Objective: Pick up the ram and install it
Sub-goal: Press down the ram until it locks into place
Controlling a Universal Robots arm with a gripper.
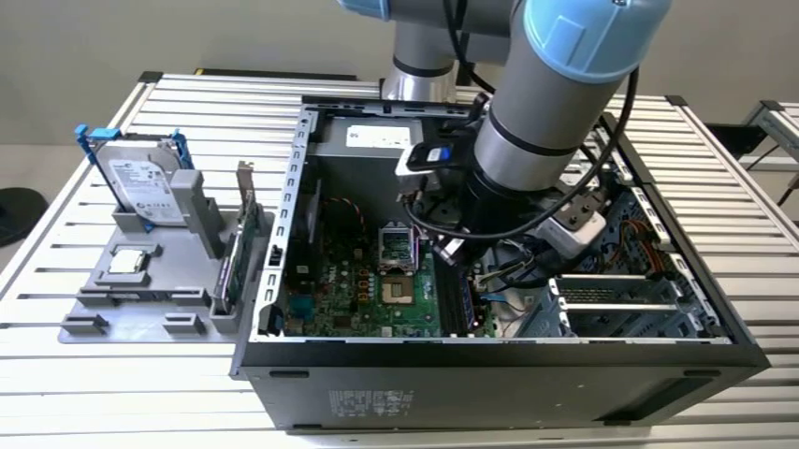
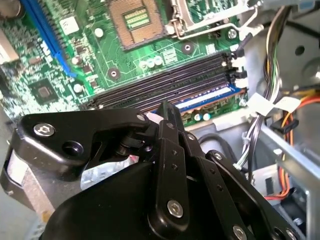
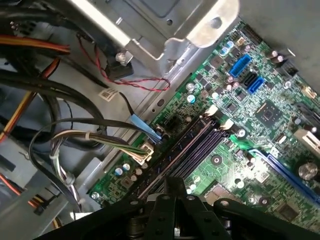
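— One open computer case (image 1: 500, 374) sits on a slatted table (image 1: 749, 281). Is there much room inside?
— Little. Cables (image 3: 60, 145) crowd the green board (image 1: 362, 281). The gripper (image 2: 165, 112) hangs over the memory slots (image 3: 192, 145), and whether it grips anything cannot be told.
— And the ram?
— Seemingly the blue-edged strip (image 2: 210, 96) along the slot beneath the gripper. It looks light, stiff and fragile, best held by its short edges.
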